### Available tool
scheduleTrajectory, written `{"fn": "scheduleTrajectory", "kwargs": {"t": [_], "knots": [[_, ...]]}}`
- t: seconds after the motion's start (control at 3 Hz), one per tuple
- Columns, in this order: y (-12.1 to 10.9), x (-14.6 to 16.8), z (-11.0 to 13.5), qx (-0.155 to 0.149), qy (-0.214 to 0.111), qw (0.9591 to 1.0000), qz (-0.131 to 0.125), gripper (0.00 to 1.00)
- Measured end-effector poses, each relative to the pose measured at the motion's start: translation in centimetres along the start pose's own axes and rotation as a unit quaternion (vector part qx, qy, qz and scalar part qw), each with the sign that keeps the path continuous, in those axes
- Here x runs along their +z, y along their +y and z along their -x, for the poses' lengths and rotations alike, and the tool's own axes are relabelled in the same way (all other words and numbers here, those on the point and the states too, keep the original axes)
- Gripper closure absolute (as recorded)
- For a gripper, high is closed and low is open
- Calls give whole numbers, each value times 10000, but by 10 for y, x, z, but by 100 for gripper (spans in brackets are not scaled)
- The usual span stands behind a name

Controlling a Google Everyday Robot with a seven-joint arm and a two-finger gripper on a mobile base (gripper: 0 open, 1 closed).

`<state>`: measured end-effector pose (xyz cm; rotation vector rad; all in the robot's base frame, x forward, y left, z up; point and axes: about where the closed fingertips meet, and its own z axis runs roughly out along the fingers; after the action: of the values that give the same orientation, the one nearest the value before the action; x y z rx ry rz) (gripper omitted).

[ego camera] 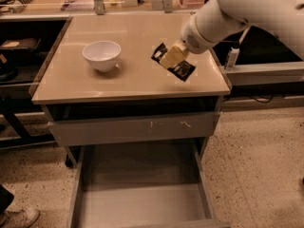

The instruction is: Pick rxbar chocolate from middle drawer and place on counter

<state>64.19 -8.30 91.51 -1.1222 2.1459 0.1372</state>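
Camera view has the claw (172,57) over the right part of the beige surface (137,30), its pale fingers closed on the rxbar chocolate (183,71), whose black wrapper sticks out on both sides, tilted. The bar does not touch the surface. A white bowl (101,55) stands well left of the claw. Below, the middle drawer (142,204) is pulled out, under a grey drawer front (128,128) with pale scuffs.
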Motion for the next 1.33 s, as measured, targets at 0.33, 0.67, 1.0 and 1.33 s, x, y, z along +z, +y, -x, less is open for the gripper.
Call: {"fn": "scheduleTrajectory", "kwargs": {"t": [0.33, 0.67, 1.0, 1.33], "knots": [[-25, 34, 21, 1, -2, 10000, 93, 100], [-37, 81, 36, -68, 74, 9996, 248, 100], [-42, 125, 32, -61, 256, 9989, 378, 100], [-42, 129, 32, -52, 262, 9989, 396, 81]]}}
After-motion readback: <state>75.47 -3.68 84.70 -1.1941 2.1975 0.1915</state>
